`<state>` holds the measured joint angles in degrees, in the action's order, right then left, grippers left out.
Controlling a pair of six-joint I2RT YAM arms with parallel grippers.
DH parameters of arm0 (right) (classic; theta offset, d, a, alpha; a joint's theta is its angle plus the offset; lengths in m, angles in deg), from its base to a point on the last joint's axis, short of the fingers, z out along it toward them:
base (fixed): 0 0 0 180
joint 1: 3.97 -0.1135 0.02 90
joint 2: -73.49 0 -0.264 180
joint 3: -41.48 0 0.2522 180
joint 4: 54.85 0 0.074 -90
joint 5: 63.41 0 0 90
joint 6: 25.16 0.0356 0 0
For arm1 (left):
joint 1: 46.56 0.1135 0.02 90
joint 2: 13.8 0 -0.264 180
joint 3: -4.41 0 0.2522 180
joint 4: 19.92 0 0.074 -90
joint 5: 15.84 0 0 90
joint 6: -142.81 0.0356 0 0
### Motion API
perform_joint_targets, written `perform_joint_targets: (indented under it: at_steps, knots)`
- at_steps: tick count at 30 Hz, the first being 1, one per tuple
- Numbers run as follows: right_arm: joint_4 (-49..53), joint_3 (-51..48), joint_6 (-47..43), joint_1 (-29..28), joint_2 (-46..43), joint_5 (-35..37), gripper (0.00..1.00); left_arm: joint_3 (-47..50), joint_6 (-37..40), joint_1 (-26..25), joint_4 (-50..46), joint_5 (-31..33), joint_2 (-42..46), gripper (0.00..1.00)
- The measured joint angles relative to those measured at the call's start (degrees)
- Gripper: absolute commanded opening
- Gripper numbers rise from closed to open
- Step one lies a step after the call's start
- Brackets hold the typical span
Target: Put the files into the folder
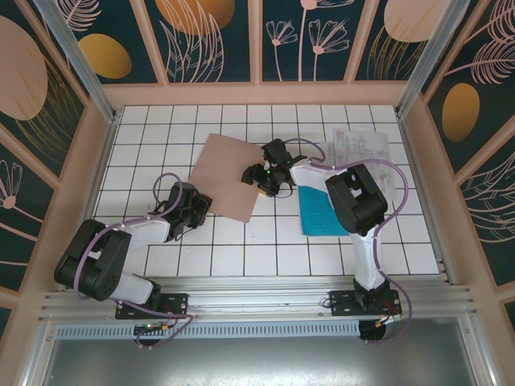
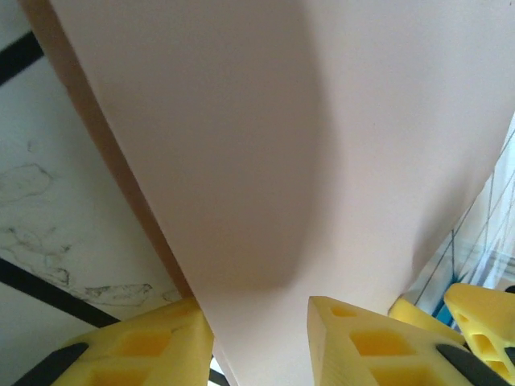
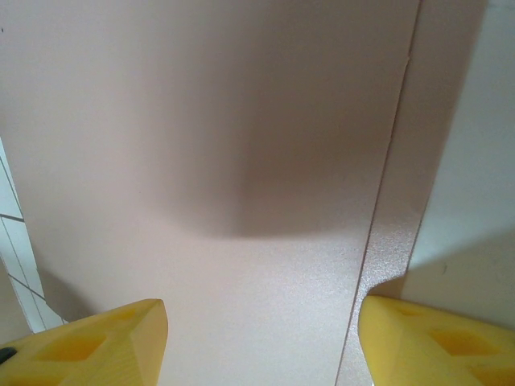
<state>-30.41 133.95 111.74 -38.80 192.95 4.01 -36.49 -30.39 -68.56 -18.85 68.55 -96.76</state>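
Brown folder (image 1: pixel 228 170) lies left of the files (image 1: pixel 358 149); your right gripper (image 3: pixel 261 342) spreads over its edge, likely to open it; left gripper (image 2: pixel 259 342) straddles its corner, pinch unclear.

Top camera is looking steeply down from above and behind the arm bases, taking in the whole white grid-lined tabletop (image 1: pixel 241 257). Both wrist cameras are hovering very close to the flat brown card folder (image 1: pixel 229 175), each peering out between its own yellow foam fingers (image 2: pixel 137 346). The folder's surface is appearing in all three views.
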Motion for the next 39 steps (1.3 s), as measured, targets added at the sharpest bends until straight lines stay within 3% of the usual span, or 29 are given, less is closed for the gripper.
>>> perform_joint_targets:
  at_steps: [4, 9, 18, 28, 35, 36, 38, 39]
  knots:
    - [-0.33, 0.0, 0.02, 0.37, 0.17, -1.16, 0.67, 0.7, -1.51, 0.0, 2.12, -1.18, 0.11, 0.21]
    - [-1.11, -0.26, 0.22, 0.98, 0.28, -2.75, 0.67, 1.18, -3.15, 0.0, 3.39, -2.12, 1.57, 0.0]
    - [-6.97, -3.91, 3.02, 2.67, -0.63, -6.95, 0.65, 3.39, -6.4, 0.15, 6.95, -4.55, 6.78, 0.0]
    - [-12.94, -7.87, 9.88, 4.81, -1.36, -10.54, 0.38, 5.99, -9.09, 0.15, 9.2, -8.11, 8.15, 0.0]
    - [-14.84, -8.52, 12.35, 5.27, -2.16, -10.58, 0.0, 6.36, -9.27, 0.35, 8.66, -8.79, 9.57, 0.0]
    - [-15.04, -8.55, 12.81, 5.27, -2.6, -10.58, 0.0, 6.36, -9.2, 0.37, 8.11, -8.79, 9.75, 0.08]
    - [-15.32, -8.63, 12.68, 5.27, -3.85, -10.93, 0.0, 5.6, -7.74, 0.35, 4.63, -8.76, 10.49, 0.43]
    - [-15.43, -8.66, 12.83, 5.18, -4.26, -10.88, 0.0, 4.42, -6.8, 0.35, 1.33, -8.74, 11.04, 0.52]
